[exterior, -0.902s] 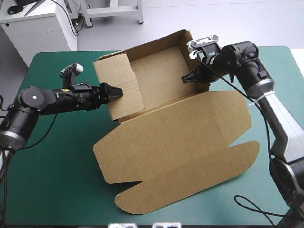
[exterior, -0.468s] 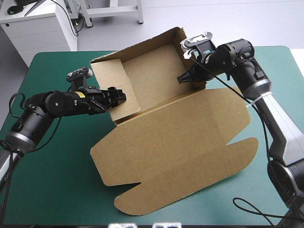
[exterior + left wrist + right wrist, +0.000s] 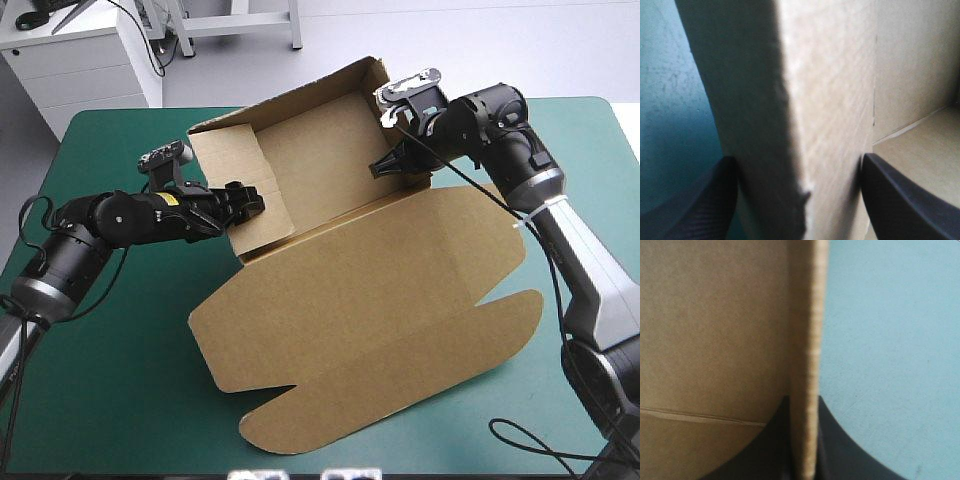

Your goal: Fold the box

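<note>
Over the teal-green table (image 3: 120, 380), our left gripper (image 3: 250, 199) is straddling the box's (image 3: 320, 160) left wall (image 3: 810, 100), fingers spread. The box is held up over mid-table, long axis left to right. Our right gripper (image 3: 385, 166) is pinching its right wall (image 3: 807, 340).

The surface (image 3: 100, 400) carries a teal-green cover (image 3: 890, 340). One brown box (image 3: 370, 330) is held up above it, near the middle. Its lid extends flat toward the near edge. Its tray, walls raised, is toward the far edge. Bare cover shows left, right and near.
</note>
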